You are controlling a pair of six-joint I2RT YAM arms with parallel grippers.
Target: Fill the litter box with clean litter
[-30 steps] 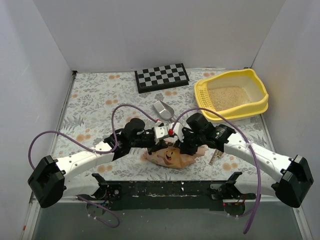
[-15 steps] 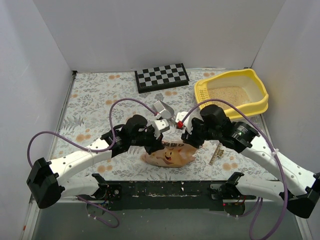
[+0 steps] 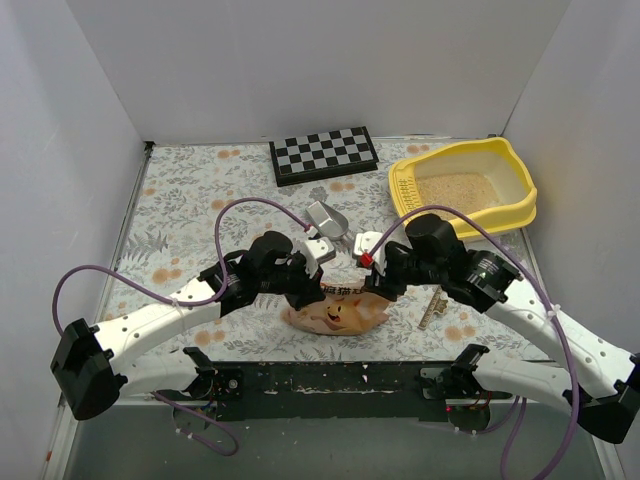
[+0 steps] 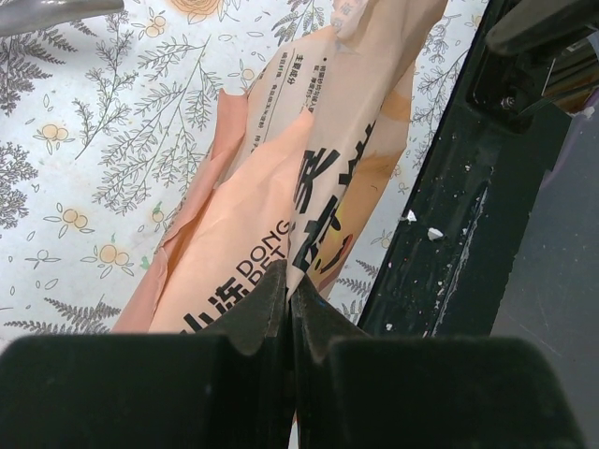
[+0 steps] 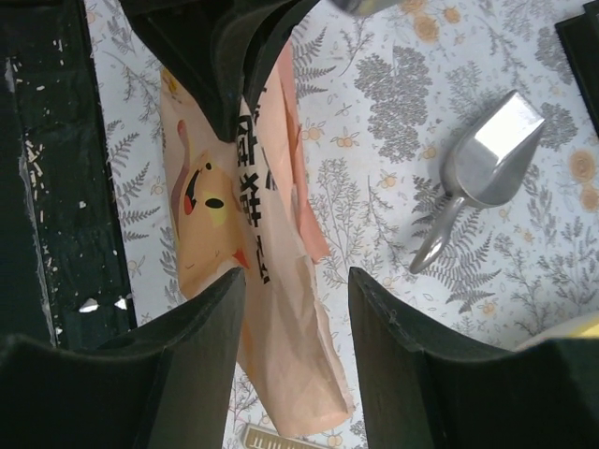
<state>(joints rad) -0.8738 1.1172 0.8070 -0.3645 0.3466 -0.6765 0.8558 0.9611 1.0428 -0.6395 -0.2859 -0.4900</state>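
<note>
Litter box [image 3: 470, 222]: far right of the table [image 3: 180, 200], up and to the right of both grippers, well apart.
Litter [image 3: 456, 190]: a pale layer lies inside it.
Bag [image 3: 338, 312]: near the front edge, long axis left to right.
Left gripper [image 4: 288, 301]: clenched on the bag's top fold.
Right gripper [image 5: 297, 285]: released, nothing between the jaws; I judge this arm the nearer one.

Silver scoop [image 3: 325, 220] lies between the far checkerboard [image 3: 323, 154] and the near peach bag [image 3: 338, 312].
</note>
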